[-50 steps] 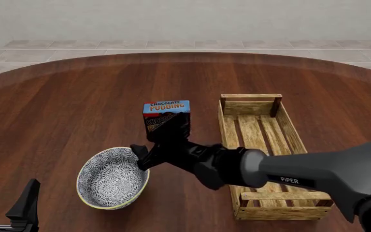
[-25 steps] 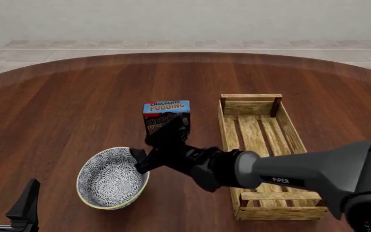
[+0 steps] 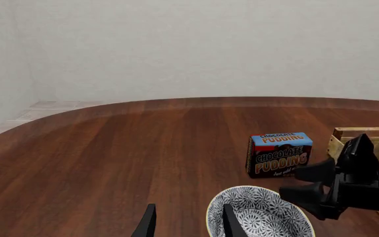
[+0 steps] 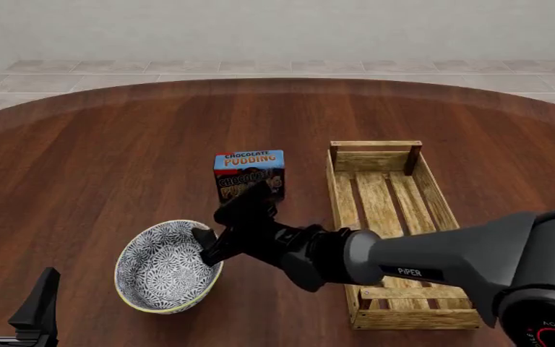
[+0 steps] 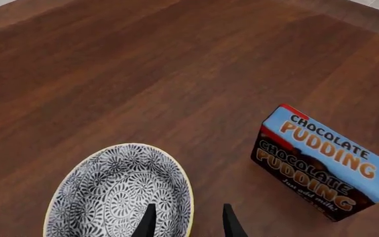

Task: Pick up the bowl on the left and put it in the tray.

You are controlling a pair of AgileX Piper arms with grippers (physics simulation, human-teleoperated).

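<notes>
Bowl (image 4: 168, 266): round glazed ceramic, floral inside, cream rim, near-left on wood-grain worktop (image 4: 113, 159) | right gripper (image 4: 210, 242): jaws parted astride bowl's right rim | left gripper (image 4: 12, 303): jaws open, near-left, apart from bowl | slatted wooden tray (image 4: 393, 224) right | rectangular pudding box (image 4: 249, 173) beyond bowl

The round wooden table (image 4: 113, 144) carries three loose things, one of each kind: one patterned bowl (image 4: 167, 267), one slatted wooden tray (image 4: 393, 217), and one chocolate pudding box (image 4: 248, 170). Two robot arms are in view, each ending in a single two-fingered gripper, which makes one right gripper (image 4: 222, 231) and one left gripper (image 4: 9, 300). No kind of object appears twice on the tabletop.
</notes>
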